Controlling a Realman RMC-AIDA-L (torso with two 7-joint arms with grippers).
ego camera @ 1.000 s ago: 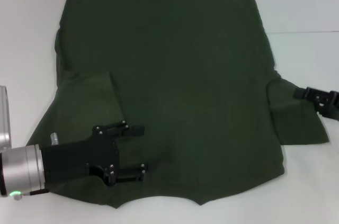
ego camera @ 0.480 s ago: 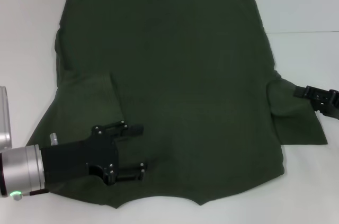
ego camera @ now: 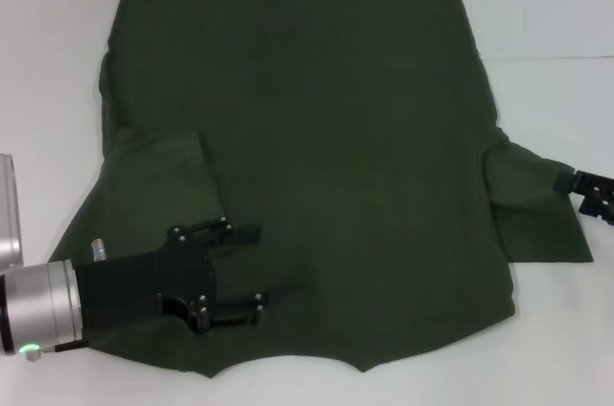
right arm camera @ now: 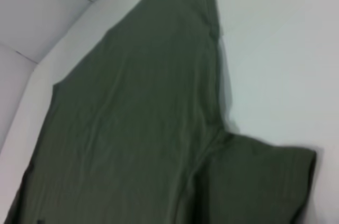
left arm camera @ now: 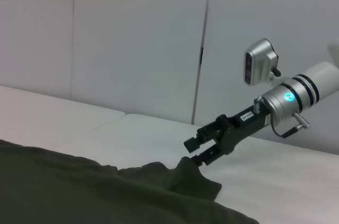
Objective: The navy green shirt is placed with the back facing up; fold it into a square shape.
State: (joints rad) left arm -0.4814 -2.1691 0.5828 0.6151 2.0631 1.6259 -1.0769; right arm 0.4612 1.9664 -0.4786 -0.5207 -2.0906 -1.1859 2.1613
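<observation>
Olive shirt [ego camera: 326, 156] lies flat on the white table [ego camera: 556, 12], left gripper [ego camera: 251, 267] spread apart above its folded-in sleeve, right gripper [ego camera: 580, 185] open at the opposite sleeve's edge.

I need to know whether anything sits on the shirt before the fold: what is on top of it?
On the navy green shirt, its left sleeve lies folded inward, and the left gripper is open above it. The right gripper is at the right sleeve's edge. Whatever is beneath the cloth is hidden.
</observation>
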